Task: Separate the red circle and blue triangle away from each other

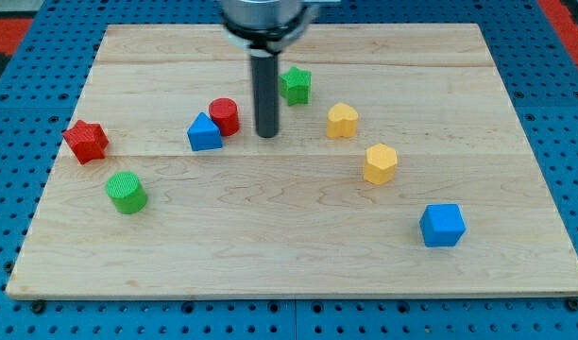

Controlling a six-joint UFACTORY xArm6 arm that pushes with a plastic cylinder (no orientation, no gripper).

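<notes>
The red circle (225,116) sits on the wooden board, left of centre near the view's top. The blue triangle (204,132) lies just to its lower left, touching it or nearly so. My tip (267,135) is the lower end of the dark rod. It stands a short way to the right of the red circle, with a small gap between them. The rod's upper part hides a strip of the board above the tip.
A green star (295,85) lies right of the rod. A yellow heart-like block (342,121) and a yellow hexagon (380,163) lie further right. A blue cube (443,225) sits lower right. A red star (85,141) and a green circle (127,193) sit left.
</notes>
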